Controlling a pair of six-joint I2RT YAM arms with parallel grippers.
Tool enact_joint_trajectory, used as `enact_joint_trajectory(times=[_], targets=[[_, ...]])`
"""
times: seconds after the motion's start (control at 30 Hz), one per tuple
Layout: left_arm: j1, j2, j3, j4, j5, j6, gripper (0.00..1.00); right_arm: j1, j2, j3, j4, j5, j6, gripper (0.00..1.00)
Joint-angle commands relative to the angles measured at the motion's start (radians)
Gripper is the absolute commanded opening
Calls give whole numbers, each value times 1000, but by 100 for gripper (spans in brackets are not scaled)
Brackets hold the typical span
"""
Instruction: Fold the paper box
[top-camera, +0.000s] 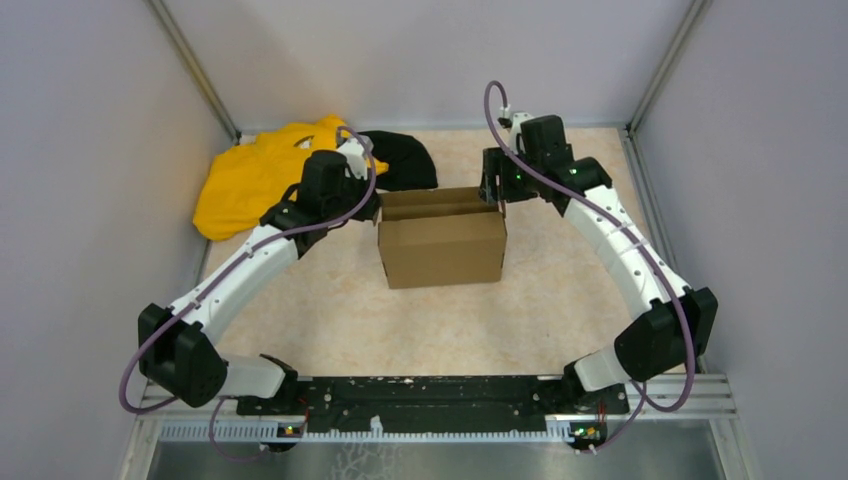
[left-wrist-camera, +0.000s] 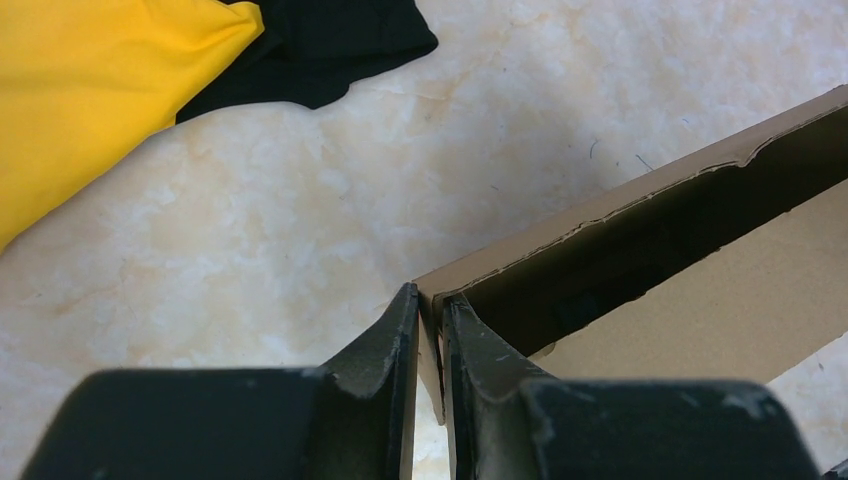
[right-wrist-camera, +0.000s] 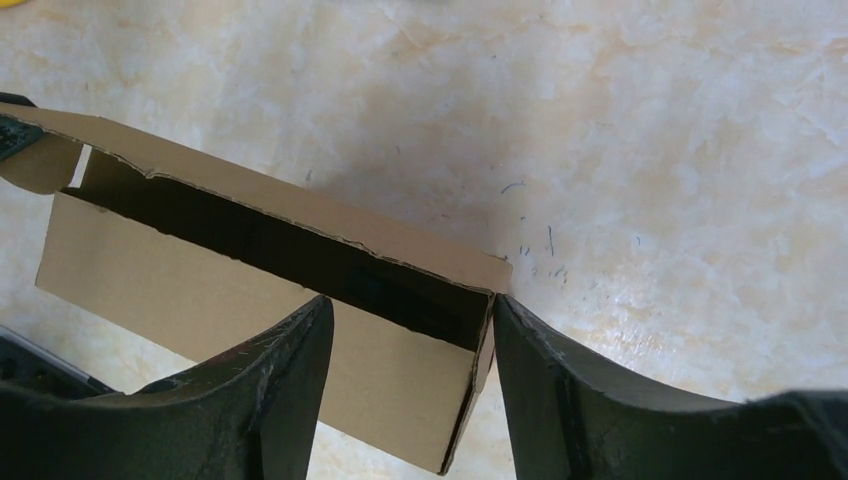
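The paper box (top-camera: 441, 245) is brown cardboard, standing open-topped in the middle of the table, its large front panel facing me. My left gripper (top-camera: 372, 203) is at the box's far left corner. In the left wrist view it (left-wrist-camera: 428, 300) is shut on the box's left end wall (left-wrist-camera: 432, 340). My right gripper (top-camera: 492, 192) is at the far right corner. In the right wrist view it (right-wrist-camera: 410, 312) is open, its fingers straddling the box's right end wall (right-wrist-camera: 482, 350), one finger (right-wrist-camera: 290, 350) inside the box and the other (right-wrist-camera: 530, 350) outside, touching the corner.
A yellow cloth (top-camera: 255, 172) and a black cloth (top-camera: 405, 160) lie at the back left, just behind the left gripper. Grey walls enclose the table on three sides. The arms' base rail (top-camera: 430, 395) runs along the near edge.
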Motion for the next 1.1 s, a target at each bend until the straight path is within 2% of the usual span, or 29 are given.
enact_joint_trajectory(times=[0.0,0.53,0.7,0.83,0.97,1.07], targets=[[-16,-15,-11,-10,65,-21,19,-8,-66,-14,56,-26,14,61],[-17,-62,-33,-5,89,-19,20,-64,-139,-142,110,-55,14,66],[-17,-62,-37,-4,91,-21,19,-68,-127,-160,133,-85,20,52],[-17,-65,-38,-6,90,-22,19,-68,-129,-170,137,-88,26,51],[-17,-66,-32,-10,87,-19,19,-68,-139,-165,127,-75,22,56],[-17,-62,-27,-12,88,-17,19,-70,-139,-157,119,-66,19,65]])
